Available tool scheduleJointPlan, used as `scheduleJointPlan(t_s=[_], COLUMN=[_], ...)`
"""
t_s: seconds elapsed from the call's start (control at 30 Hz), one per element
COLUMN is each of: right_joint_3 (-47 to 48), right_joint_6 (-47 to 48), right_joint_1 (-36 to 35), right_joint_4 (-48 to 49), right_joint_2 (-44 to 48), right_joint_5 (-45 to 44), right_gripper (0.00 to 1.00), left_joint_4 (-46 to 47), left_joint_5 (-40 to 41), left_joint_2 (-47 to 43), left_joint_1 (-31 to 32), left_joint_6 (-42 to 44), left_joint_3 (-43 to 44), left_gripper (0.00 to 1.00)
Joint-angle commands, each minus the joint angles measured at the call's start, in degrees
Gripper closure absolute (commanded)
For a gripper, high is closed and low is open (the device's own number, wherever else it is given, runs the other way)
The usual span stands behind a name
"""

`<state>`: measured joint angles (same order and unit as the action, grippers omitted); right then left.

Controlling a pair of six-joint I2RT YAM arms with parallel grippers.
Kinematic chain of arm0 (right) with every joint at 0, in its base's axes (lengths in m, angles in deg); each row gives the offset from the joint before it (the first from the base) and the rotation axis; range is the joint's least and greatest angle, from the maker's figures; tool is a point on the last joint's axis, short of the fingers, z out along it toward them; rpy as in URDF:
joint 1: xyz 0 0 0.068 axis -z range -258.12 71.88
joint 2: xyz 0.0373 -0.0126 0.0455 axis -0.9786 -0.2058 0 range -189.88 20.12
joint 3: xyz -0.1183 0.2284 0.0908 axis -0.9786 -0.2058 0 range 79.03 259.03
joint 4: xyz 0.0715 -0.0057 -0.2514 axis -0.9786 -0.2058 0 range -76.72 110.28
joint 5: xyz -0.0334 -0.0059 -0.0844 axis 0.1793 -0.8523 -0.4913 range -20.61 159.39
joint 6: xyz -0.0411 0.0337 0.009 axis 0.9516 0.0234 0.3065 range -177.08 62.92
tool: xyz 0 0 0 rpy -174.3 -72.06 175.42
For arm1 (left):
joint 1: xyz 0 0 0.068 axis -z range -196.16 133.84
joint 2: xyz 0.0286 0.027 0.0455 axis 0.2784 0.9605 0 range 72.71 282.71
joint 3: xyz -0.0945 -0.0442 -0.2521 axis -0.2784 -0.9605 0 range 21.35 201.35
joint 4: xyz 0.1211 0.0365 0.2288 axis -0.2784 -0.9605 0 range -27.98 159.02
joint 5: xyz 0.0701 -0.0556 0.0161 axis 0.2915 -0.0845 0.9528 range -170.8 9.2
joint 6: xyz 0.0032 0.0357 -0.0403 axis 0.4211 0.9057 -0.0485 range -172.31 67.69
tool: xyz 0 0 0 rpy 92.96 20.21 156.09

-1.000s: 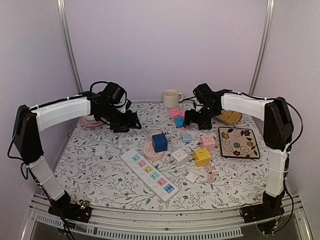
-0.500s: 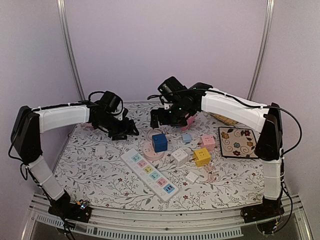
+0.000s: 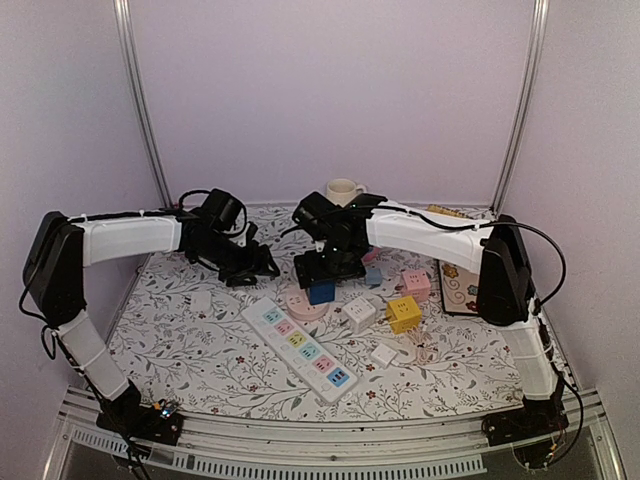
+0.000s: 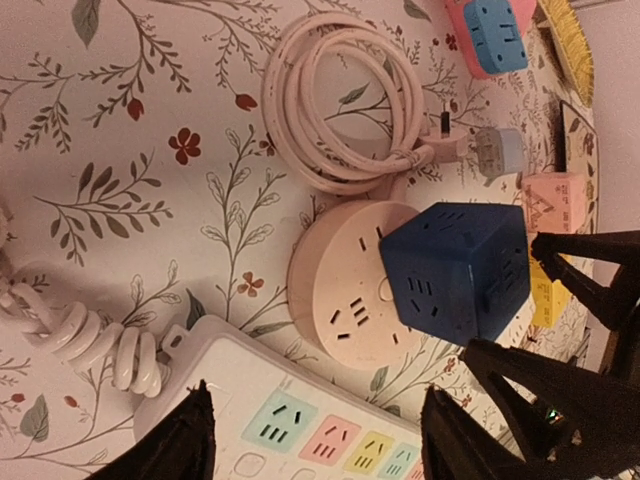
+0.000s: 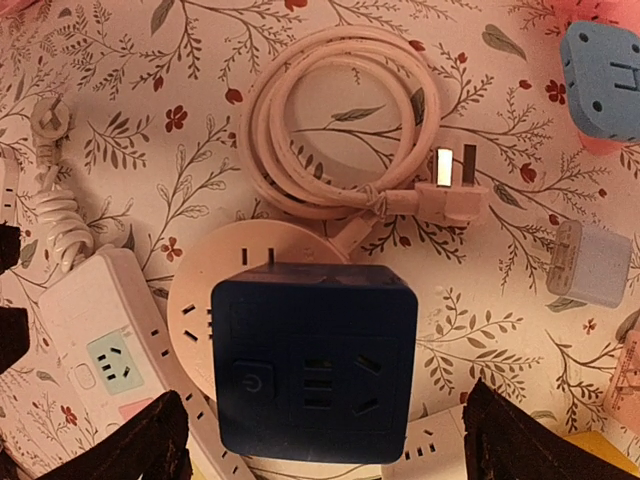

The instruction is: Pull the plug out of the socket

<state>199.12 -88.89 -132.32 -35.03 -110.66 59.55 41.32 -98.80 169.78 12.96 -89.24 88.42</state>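
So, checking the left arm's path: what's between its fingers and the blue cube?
Left wrist view: the white power strip, then the round pink socket.

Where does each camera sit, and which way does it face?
Top external: above, behind the bases, facing down over the floral table; left arm, right arm show.
Left wrist: on the left arm, looking down at the dark blue cube plug on the round pink socket; open left gripper shows.
Right wrist: directly above that plug; open right gripper flanks it.
Shared: both wrist views show plug, socket, coiled pink cable.
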Motion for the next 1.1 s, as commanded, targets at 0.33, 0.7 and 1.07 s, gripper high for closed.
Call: scheduleJointPlan(t_s=[0.33,0.7,1.07], right_joint_3=[5.72,6.36,6.3], right_joint_6=[2.14,1.37,-1.03], right_joint_1=[0.07,0.31,1.18], right_joint_4=[0.17,0.61,3.88], right_joint_2=[-7.24,-4.42,4.34], right_joint_5=[0.27,0.19,1.29], right_gripper=[0.25,0.65,0.77], left_joint_4=[1.82,4.07,8.43], left_joint_5=[-2.33,-5.29,-9.84], left_joint_2=[-0.3,1.3,3.0], left_joint_1=[-0.85,-1.06,-1.33], left_joint_6=[-0.53,-2.16,-4.73], left_joint_3=[-1.65,-2.29,-3.99], left_gripper=[0.3,0.3,0.3])
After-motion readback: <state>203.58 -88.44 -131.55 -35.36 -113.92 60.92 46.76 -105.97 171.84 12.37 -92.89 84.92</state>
